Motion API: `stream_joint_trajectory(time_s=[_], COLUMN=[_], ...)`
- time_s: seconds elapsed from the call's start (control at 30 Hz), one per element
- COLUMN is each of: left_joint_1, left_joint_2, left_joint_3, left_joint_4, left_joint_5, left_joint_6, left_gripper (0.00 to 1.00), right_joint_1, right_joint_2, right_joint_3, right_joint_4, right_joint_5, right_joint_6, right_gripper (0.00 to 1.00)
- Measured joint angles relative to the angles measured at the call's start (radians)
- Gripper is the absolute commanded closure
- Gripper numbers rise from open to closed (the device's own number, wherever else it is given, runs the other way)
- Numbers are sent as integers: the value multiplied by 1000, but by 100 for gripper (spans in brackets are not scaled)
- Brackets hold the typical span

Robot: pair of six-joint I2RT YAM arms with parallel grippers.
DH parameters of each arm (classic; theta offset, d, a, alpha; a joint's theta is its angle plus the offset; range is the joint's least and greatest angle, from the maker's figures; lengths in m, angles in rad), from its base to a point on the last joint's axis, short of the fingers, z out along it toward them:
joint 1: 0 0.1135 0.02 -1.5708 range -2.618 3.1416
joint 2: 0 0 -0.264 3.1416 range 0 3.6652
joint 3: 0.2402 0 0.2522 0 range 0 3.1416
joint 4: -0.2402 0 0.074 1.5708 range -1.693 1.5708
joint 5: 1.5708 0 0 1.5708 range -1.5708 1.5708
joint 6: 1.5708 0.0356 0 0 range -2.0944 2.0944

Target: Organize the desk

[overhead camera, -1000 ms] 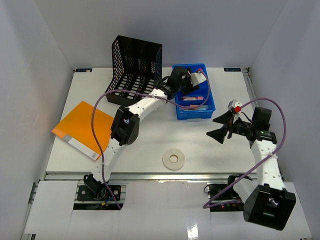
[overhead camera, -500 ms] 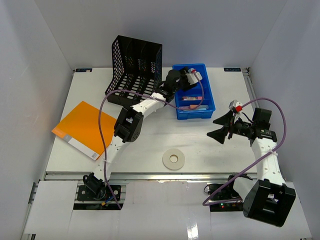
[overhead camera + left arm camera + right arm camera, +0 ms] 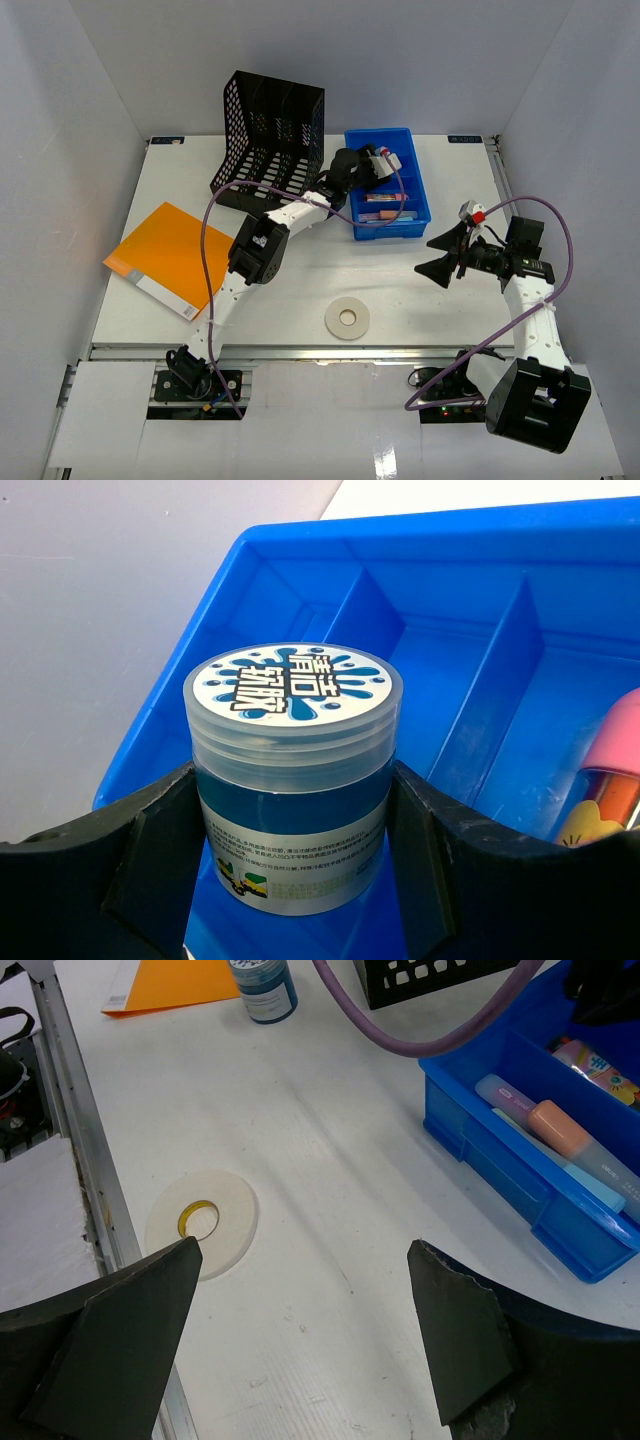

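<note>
The white desk [image 3: 300,285] bears a blue compartment tray [image 3: 388,229] at the back. My left gripper [image 3: 372,165] is over the tray's far left part. In the left wrist view the gripper [image 3: 290,815] is shut on a jar [image 3: 290,730] of blue gel with a clear lid, held upright above an empty compartment of the tray [image 3: 250,570]. My right gripper [image 3: 442,255] is open and empty above the desk at the right; in its own view [image 3: 305,1245] bare desk [image 3: 350,1160] lies between the fingers.
A white tape roll [image 3: 347,319] [image 3: 200,1222] lies near the front edge. An orange folder [image 3: 165,258] lies at the left. A black mesh rack [image 3: 270,135] stands left of the tray. Pens [image 3: 545,1120] fill the tray's near compartments. A second similar jar [image 3: 262,985] stands by the folder.
My left gripper has moved a little to the left over the tray with the jar in it. The right arm has not moved.
</note>
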Motion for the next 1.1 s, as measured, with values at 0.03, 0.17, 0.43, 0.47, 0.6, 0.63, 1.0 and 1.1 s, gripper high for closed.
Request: stream_joint_trajectory(time_s=[0.03, 0.17, 0.43, 0.47, 0.6, 0.63, 1.0, 1.1], left_joint_1=[0, 0, 0, -1, -1, -2, -6, -10], left_joint_2=[0, -3, -10, -12, -16, -16, -38, -72], left_joint_3=[-5, -25, -37, -37, -37, -37, -31, -21], left_joint_4=[9, 43, 66, 66, 66, 65, 34, 21], left_joint_5=[0, 0, -2, -2, -1, -1, 1, 4], left_joint_6=[0, 0, -7, -10, -19, -21, -68, -111], left_gripper=[57, 33, 2, 2, 2, 2, 2, 2], right_joint_1=[0, -2, -9, -11, -19, -22, -32, -32], right_joint_2=[0, 0, 0, 0, 0, 0, 0, 0], right_joint_3=[0, 0, 0, 0, 0, 0, 0, 0], right_joint_4=[0, 0, 0, 0, 0, 0, 0, 0], right_joint_5=[0, 0, 1, 1, 1, 1, 1, 1], right_joint_6=[0, -1, -1, -1, -1, -1, -4, -5], right_gripper=[10, 10, 10, 10, 10, 10, 10, 10])
